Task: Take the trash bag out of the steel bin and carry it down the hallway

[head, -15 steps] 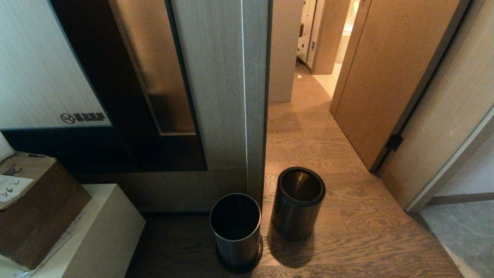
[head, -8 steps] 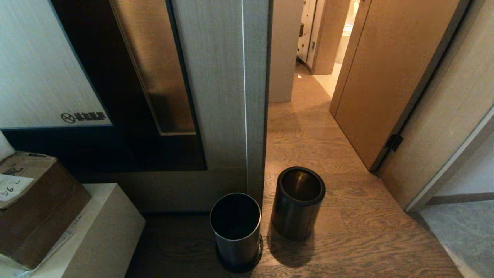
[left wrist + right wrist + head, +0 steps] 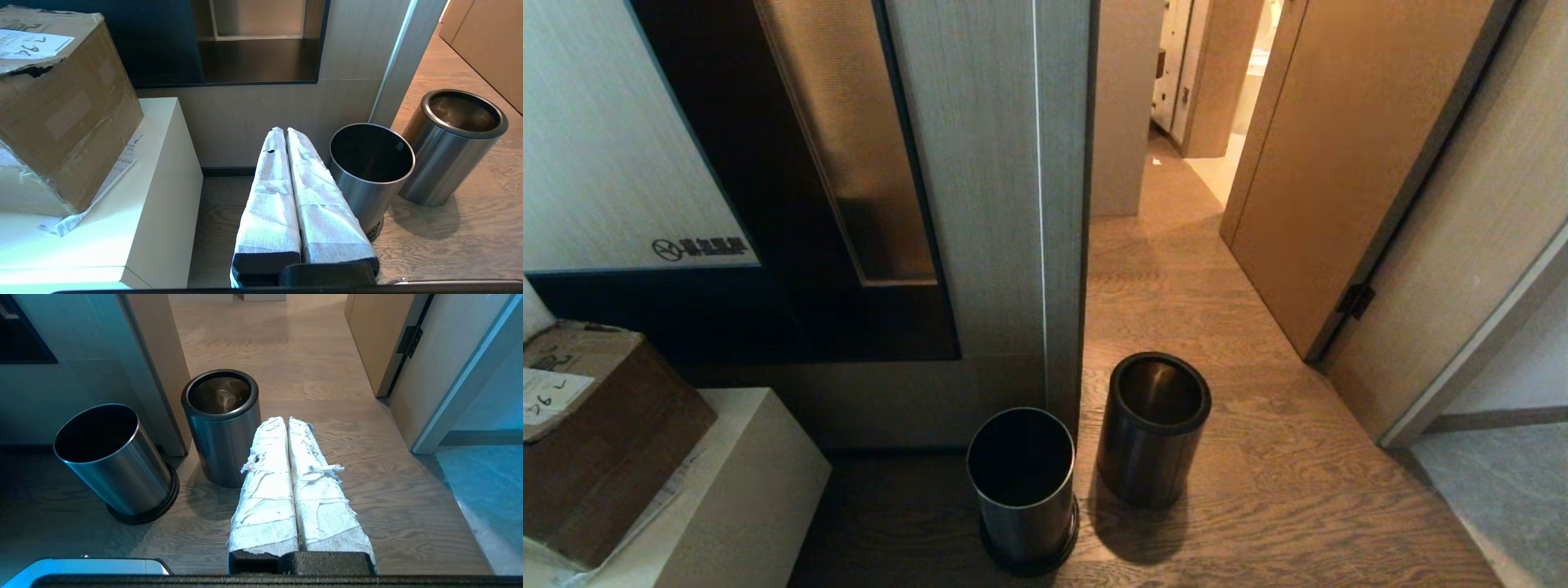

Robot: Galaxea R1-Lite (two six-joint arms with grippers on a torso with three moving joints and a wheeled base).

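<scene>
The steel bin (image 3: pixel 1153 429), dark with a thick black rim, stands on the wood-grain floor at the mouth of the hallway (image 3: pixel 1168 212). In the right wrist view, pale crinkled plastic lies deep inside the steel bin (image 3: pixel 222 428); it looks like the trash bag (image 3: pixel 220 397). My right gripper (image 3: pixel 286 419) hangs shut and empty, just right of the bin and nearer to me. My left gripper (image 3: pixel 284 130) is also shut and empty, its white-wrapped fingers pressed together. It sits left of a second, thin-rimmed bin (image 3: pixel 369 171). Neither arm shows in the head view.
The thin-rimmed bin (image 3: pixel 1021 482) on a black base stands left of the task's bin, against a wall panel's edge (image 3: pixel 1062 245). A cardboard box (image 3: pixel 596 441) rests on a white cabinet (image 3: pixel 743 498) at the left. An open wooden door (image 3: pixel 1331 180) flanks the hallway on the right.
</scene>
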